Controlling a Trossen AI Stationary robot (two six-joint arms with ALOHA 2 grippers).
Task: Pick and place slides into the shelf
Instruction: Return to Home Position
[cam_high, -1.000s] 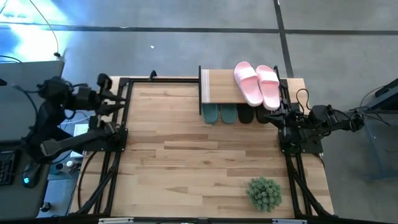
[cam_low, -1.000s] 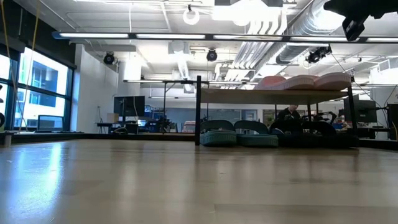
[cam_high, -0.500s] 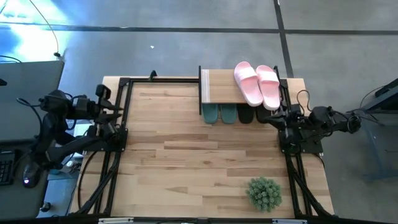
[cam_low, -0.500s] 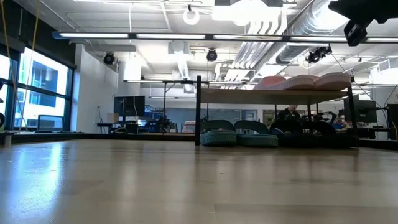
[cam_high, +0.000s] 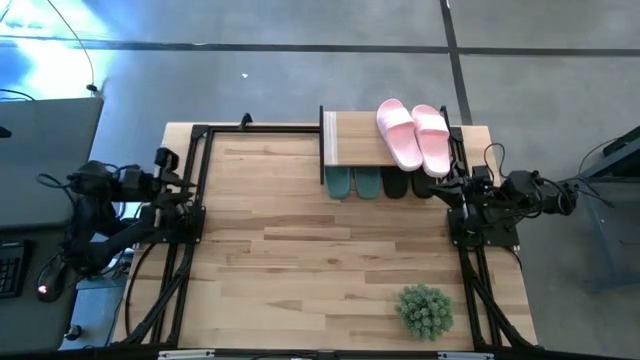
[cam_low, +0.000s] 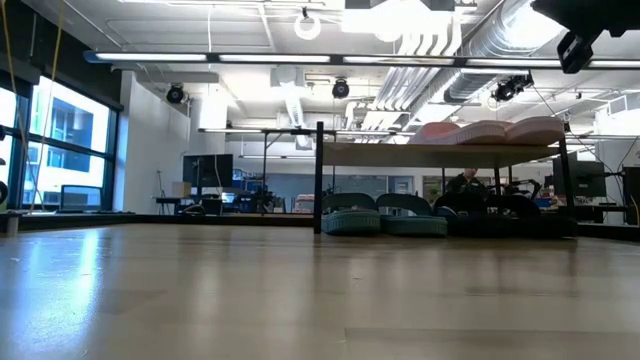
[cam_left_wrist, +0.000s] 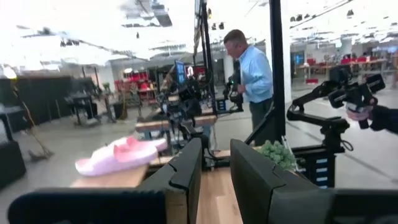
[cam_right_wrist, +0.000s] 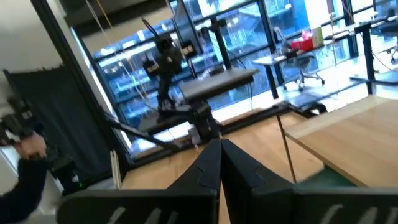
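Observation:
The shelf (cam_high: 385, 148) stands at the table's far edge. The pale pink slides (cam_high: 413, 135) lie on its wooden top board, soles down. Under that board the dark green slides (cam_high: 352, 183) and the black slides (cam_high: 405, 185) rest on the table, also seen as the green pair (cam_low: 385, 215) and the black pair (cam_low: 500, 212) in the low view. My left gripper (cam_high: 192, 183) is pulled back at the table's left edge, open and holding nothing (cam_left_wrist: 214, 171). My right gripper (cam_high: 443, 188) hovers at the right edge beside the shelf's near right corner, shut and empty (cam_right_wrist: 221, 163).
A round green spiky plant (cam_high: 425, 310) sits near the table's near right corner. Black frame rails (cam_high: 195, 230) run along both sides of the table. Beyond the table a person in a light blue shirt (cam_left_wrist: 252, 68) stands; a hand (cam_right_wrist: 25, 146) shows in the right wrist view.
My left arm has folded back and down, and its gripper has moved toward the table's near edge along the left rail. The slides and the shelf have stayed in place.

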